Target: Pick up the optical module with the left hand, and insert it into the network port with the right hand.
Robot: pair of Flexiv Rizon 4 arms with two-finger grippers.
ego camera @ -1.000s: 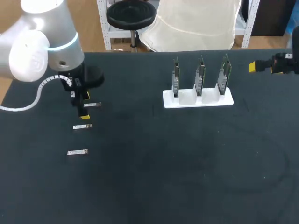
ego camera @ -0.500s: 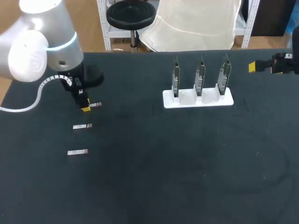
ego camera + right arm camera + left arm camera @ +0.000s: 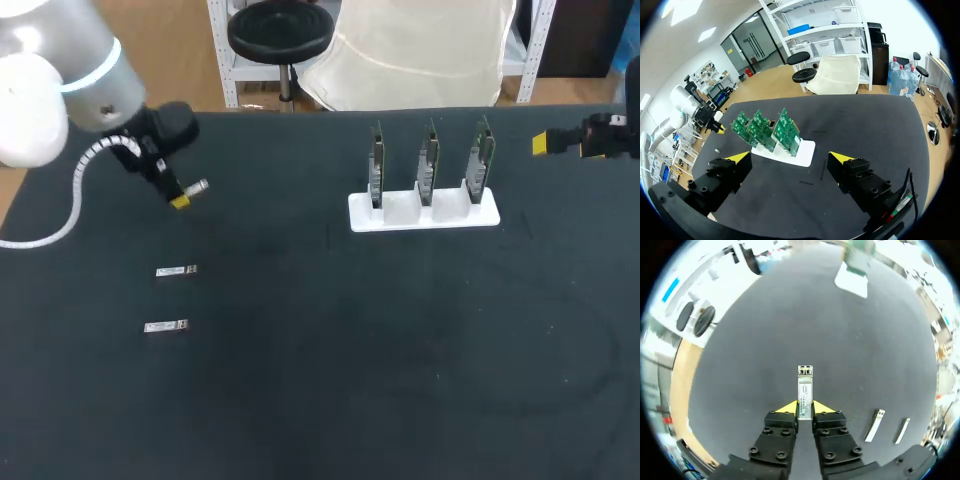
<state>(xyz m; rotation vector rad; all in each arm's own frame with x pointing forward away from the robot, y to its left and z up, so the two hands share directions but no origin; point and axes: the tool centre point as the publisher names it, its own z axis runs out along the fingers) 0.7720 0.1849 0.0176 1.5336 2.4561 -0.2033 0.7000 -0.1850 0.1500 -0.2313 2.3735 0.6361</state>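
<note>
The left hand (image 3: 805, 409) gripped a small silver metal optical module (image 3: 805, 385) above the black bench (image 3: 850, 345), while the right hand (image 3: 790, 158) gaped wide, facing the white stand of green circuit boards (image 3: 802, 151).

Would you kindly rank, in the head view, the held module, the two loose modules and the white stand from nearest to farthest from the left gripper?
1. The held module, in the left gripper.
2. The upper loose module, on the table toward the front edge.
3. The lower loose module, farther toward that edge.
4. The white stand, far right.
</note>
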